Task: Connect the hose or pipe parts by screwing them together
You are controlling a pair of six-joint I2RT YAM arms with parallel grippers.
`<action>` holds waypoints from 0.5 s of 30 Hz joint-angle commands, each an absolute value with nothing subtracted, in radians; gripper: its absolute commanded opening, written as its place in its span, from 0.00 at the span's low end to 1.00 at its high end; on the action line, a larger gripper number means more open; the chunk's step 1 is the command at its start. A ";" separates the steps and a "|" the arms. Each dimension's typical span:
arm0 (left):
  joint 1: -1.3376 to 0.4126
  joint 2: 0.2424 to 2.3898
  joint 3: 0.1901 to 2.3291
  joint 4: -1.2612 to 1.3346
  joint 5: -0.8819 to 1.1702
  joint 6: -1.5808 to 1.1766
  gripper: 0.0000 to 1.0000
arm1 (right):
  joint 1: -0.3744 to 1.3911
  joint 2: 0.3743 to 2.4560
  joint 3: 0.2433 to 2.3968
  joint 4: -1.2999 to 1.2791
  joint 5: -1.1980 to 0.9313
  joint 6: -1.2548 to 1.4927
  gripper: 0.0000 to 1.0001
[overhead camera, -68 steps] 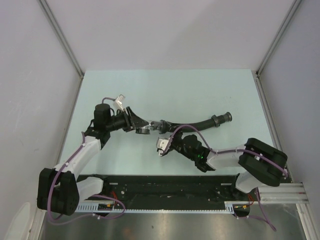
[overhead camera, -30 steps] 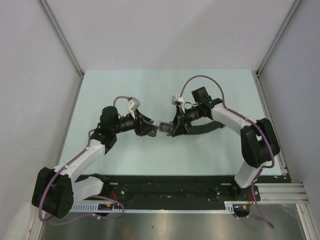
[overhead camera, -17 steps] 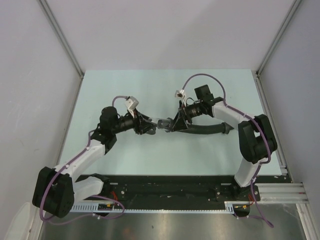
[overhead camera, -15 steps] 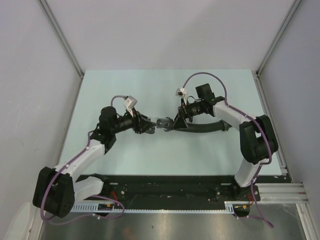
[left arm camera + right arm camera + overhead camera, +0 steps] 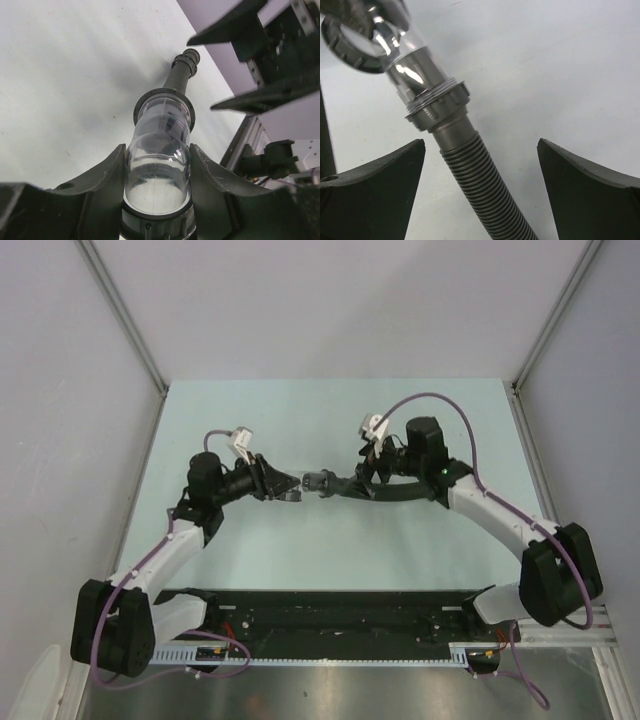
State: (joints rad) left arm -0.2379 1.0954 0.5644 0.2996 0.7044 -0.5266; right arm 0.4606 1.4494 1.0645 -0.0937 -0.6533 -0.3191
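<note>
My left gripper [image 5: 278,484] is shut on the short fitting [image 5: 157,172], a clear tube with a dark ring, held level above the table. The fitting's far end meets the grey threaded collar [image 5: 437,107] of the black ribbed hose [image 5: 482,190]. From above, the hose [image 5: 345,487] runs right from the fitting [image 5: 296,486] and passes under the right arm, which hides its far end. My right gripper [image 5: 362,478] stands open astride the hose just behind the collar. Its fingers [image 5: 375,185] are well clear of the hose on both sides.
The pale green table [image 5: 330,420] has grey walls at the back and sides. A black rail [image 5: 330,615] with the arm bases runs along the near edge. Purple cables [image 5: 430,400] loop over the right arm.
The right gripper has stayed open, and the right arm has swung its elbow out to the right. The left gripper is still holding the fitting.
</note>
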 commanded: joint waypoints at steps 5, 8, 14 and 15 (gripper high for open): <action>-0.190 1.109 0.670 0.158 0.744 -0.733 0.00 | 0.635 1.264 0.717 0.480 -0.304 -0.535 1.00; -0.183 1.135 0.719 0.066 0.774 -0.736 0.00 | 0.724 1.207 0.663 0.508 -0.187 -0.632 1.00; -0.169 1.141 0.719 0.066 0.796 -0.854 0.00 | 0.902 1.203 0.592 0.613 -0.002 -0.771 1.00; -0.169 1.141 0.724 0.066 0.805 -0.862 0.00 | 0.919 1.212 0.585 0.635 0.033 -0.793 1.00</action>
State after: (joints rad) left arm -0.1810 1.1416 0.6701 0.0654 0.7437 -0.7628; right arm 0.8562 1.2095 0.6170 0.4728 -0.1482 -0.6582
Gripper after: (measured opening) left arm 0.507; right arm 0.994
